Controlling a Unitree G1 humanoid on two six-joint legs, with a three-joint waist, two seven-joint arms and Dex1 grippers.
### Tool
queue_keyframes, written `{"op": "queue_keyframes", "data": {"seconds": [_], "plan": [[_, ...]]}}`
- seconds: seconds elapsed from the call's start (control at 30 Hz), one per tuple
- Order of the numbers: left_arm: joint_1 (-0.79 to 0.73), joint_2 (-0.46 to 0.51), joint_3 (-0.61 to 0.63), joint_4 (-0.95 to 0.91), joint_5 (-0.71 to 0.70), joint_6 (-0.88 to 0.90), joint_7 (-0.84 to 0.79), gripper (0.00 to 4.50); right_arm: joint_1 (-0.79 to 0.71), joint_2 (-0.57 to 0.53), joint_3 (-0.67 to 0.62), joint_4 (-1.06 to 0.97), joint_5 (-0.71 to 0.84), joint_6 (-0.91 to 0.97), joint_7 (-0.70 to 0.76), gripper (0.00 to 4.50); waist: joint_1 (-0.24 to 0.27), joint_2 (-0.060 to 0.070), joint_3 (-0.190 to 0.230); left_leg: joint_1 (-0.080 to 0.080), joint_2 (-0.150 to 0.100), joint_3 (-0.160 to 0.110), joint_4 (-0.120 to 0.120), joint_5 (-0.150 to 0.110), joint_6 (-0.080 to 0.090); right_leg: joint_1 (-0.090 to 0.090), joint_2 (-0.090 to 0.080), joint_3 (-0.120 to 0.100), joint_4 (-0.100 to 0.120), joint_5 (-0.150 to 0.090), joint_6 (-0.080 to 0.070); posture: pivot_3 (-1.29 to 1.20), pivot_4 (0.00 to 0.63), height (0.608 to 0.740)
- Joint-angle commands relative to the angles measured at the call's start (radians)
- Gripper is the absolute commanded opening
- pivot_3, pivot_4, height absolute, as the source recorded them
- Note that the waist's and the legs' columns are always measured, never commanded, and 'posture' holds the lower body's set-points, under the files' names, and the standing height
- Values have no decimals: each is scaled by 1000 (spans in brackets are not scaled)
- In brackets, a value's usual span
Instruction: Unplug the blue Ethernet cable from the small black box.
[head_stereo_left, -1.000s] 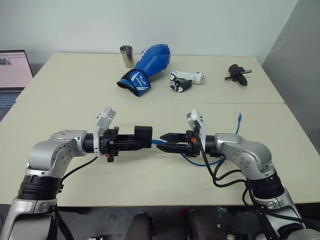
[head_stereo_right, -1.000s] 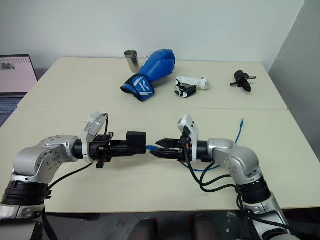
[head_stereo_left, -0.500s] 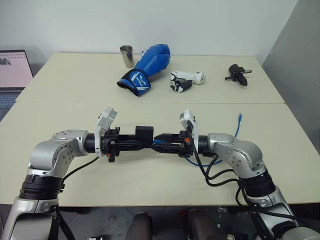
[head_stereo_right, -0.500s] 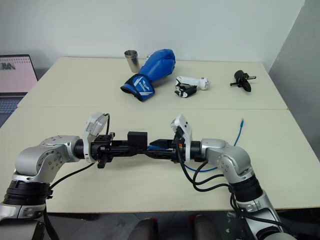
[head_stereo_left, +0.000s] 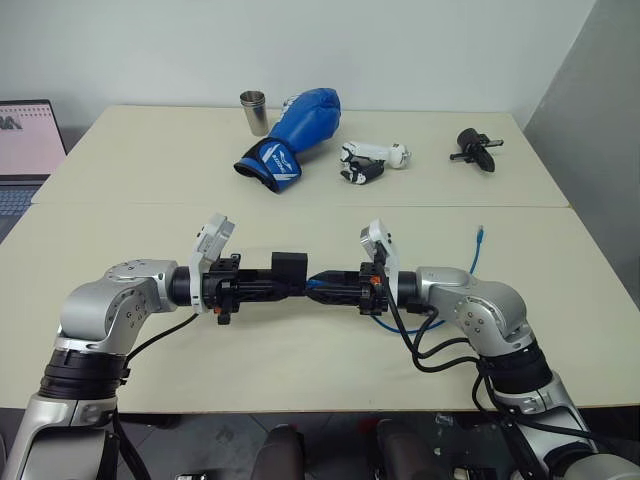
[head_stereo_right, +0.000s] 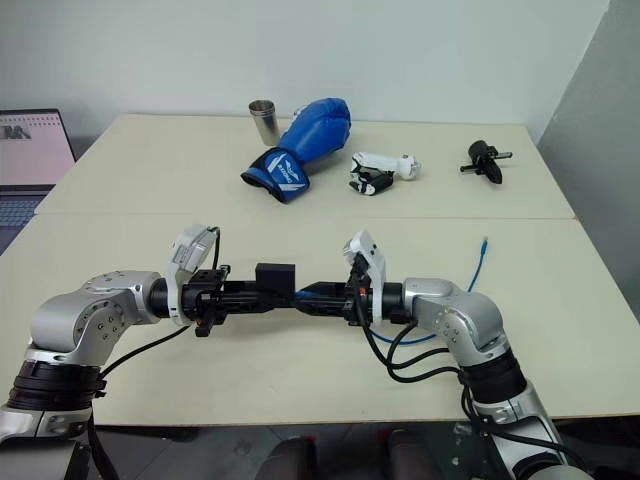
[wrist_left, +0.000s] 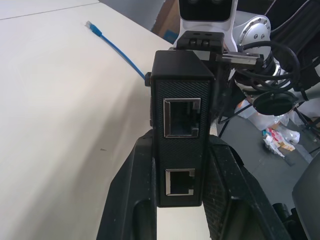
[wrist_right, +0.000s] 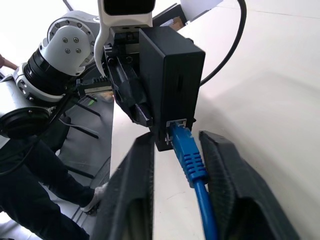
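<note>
The small black box (head_stereo_left: 289, 264) hangs above the near table with my left gripper (head_stereo_left: 285, 284) shut on its sides. In the left wrist view the box (wrist_left: 182, 75) shows two empty ports facing the camera. The blue Ethernet cable (wrist_right: 192, 165) is plugged into the box's opposite edge. My right gripper (head_stereo_left: 322, 283) points at the box from the right, and its fingers (wrist_right: 135, 200) are closed in on the blue plug boot. From there the cable droops under the right wrist and runs across the table (head_stereo_left: 300, 340) to its free end (head_stereo_left: 479, 238).
On the far table lie a blue boxing glove (head_stereo_left: 290, 135), a metal cup (head_stereo_left: 253, 112), a white and black gadget (head_stereo_left: 372, 160) and a black knobbed tool (head_stereo_left: 476, 148). A laptop (head_stereo_left: 25, 150) stands at the left edge.
My right gripper moved left up to the box, then its fingers closed around the blue plug. The left gripper and the box stayed still.
</note>
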Motion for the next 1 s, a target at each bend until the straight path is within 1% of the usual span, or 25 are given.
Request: {"op": "queue_keyframes", "data": {"seconds": [0.03,0.07,0.1,0.47,0.63,0.73,0.83,0.93,1.0], "plan": [[-5,8,3,-30,-8,-4,-20,792,-11,7,-28,-22,45,14,17,323,0,0,0,0,0,0,0,0,0,0,0,0,0,0,0,0,150,740],[-6,8,2,-27,-6,-4,-23,792,-12,5,-29,-22,50,19,21,128,0,0,0,0,0,0,0,0,0,0,0,0,0,0,0,0,150,740],[-6,9,2,-27,-5,-4,-26,792,-13,4,-29,-24,54,23,24,98,0,0,0,0,0,0,0,0,0,0,0,0,0,0,0,0,150,740],[-6,2,2,-27,-2,-3,-28,792,-9,-1,-32,-29,53,33,28,98,0,0,0,0,0,0,0,0,0,0,0,0,0,0,0,0,150,740],[3,34,34,1,12,-18,-27,792,36,-80,-56,-23,31,24,51,98,0,0,0,0,0,0,0,0,0,0,0,0,0,0,0,0,150,740],[10,46,57,3,8,-17,-21,792,61,-130,-95,2,14,4,50,90,1,0,0,0,0,0,0,0,0,0,0,0,0,0,0,0,150,740],[25,54,64,-9,2,-15,-20,792,69,-156,-122,26,6,-17,44,89,0,0,0,0,0,1,0,0,0,0,0,0,-1,0,0,0,150,740],[34,56,70,-14,2,-12,-11,792,59,-146,-161,75,-35,-77,-5,89,-4,0,0,0,0,0,0,0,0,0,0,0,0,0,0,0,150,740],[33,44,73,-11,7,-15,10,792,24,-101,-189,153,-113,-191,-104,89,-6,0,0,0,0,0,0,0,0,0,0,0,0,0,0,0,150,740]]}}
